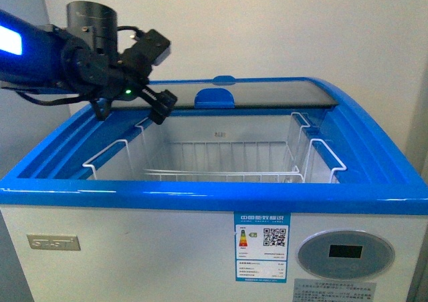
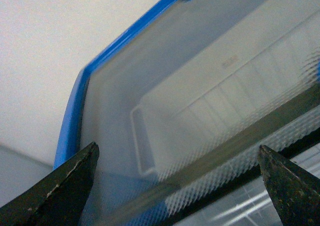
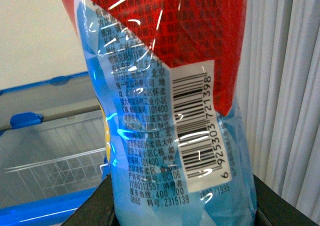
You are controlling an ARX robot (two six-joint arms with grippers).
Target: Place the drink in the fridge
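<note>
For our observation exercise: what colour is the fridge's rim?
Bright blue. The fridge rim shows best in the front view.

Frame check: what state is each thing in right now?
fridge, open on top
glass lid, slid to the back
wire basket, empty
left gripper, open, holding nothing
drink, held, not yet in the fridge
right gripper, shut on the drink

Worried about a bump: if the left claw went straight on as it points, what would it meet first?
Most likely the blue-rimmed freezer's curved glass sliding lid, close to its dark edge; depth is unclear.
</note>
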